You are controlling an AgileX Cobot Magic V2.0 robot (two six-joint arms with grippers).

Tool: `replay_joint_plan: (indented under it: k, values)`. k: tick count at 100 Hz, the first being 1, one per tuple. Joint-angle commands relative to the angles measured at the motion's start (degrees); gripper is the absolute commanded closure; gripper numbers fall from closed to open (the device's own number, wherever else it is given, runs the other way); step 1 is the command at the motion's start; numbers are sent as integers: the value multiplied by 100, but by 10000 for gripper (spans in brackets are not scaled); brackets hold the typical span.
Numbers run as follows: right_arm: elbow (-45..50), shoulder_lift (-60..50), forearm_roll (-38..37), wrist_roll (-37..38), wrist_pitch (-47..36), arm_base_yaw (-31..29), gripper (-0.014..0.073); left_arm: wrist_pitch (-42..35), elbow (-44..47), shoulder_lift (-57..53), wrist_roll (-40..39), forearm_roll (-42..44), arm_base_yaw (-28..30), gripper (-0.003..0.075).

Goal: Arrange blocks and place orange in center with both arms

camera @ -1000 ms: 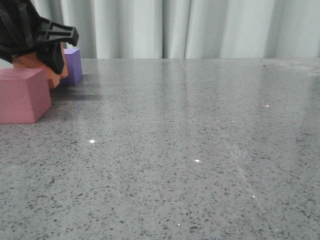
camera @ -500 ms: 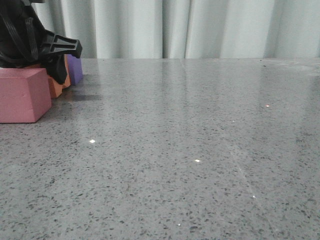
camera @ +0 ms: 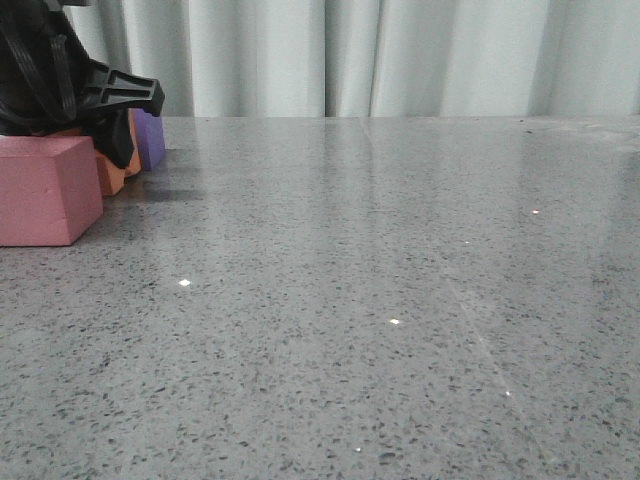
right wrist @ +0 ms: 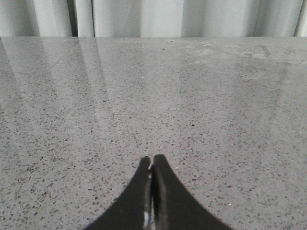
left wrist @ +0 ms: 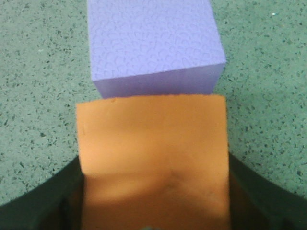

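Observation:
In the front view, at the far left, my left gripper (camera: 105, 150) is down over the orange cube (camera: 112, 174). That cube rests on the table between the larger pink-red cube (camera: 45, 190) in front and the purple cube (camera: 151, 138) behind. In the left wrist view the orange cube (left wrist: 152, 153) fills the gap between my black fingers (left wrist: 53, 196), which press its two sides, and its far edge meets the purple cube (left wrist: 153, 43). My right gripper (right wrist: 152, 160) is shut on nothing, above bare tabletop. The centre (camera: 340, 260) is bare grey stone.
The glossy grey speckled table (camera: 400, 330) stretches to the right of the cubes. A pale curtain (camera: 350, 55) hangs behind its far edge. The right arm does not show in the front view.
Since a second ago my left gripper has lowered the orange cube from a raised, tilted pose onto the table by the purple cube. Nothing has moved over the last half second.

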Motion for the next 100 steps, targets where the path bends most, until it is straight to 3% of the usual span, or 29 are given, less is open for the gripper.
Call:
replay_joint_plan:
  k: [1, 17, 26, 61, 100]
  values:
    - [-73, -141, 0, -55, -486, -24, 661, -95, -127, -170, -6, 75, -3, 472]
    - [-73, -141, 0, -55, -486, -24, 661, -242, -137, -203, -6, 52, -3, 146]
    - [-73, -141, 0, -55, -486, -24, 661, -215, -178, -240, -6, 52, -3, 39]
    - [-73, -141, 0, -55, -486, -24, 661, 405, -522, -732, 145, 14, -15, 30]
    - [-73, -141, 0, -55, -486, -24, 661, 710, -174, -2764, 1066, -290, -276, 38]
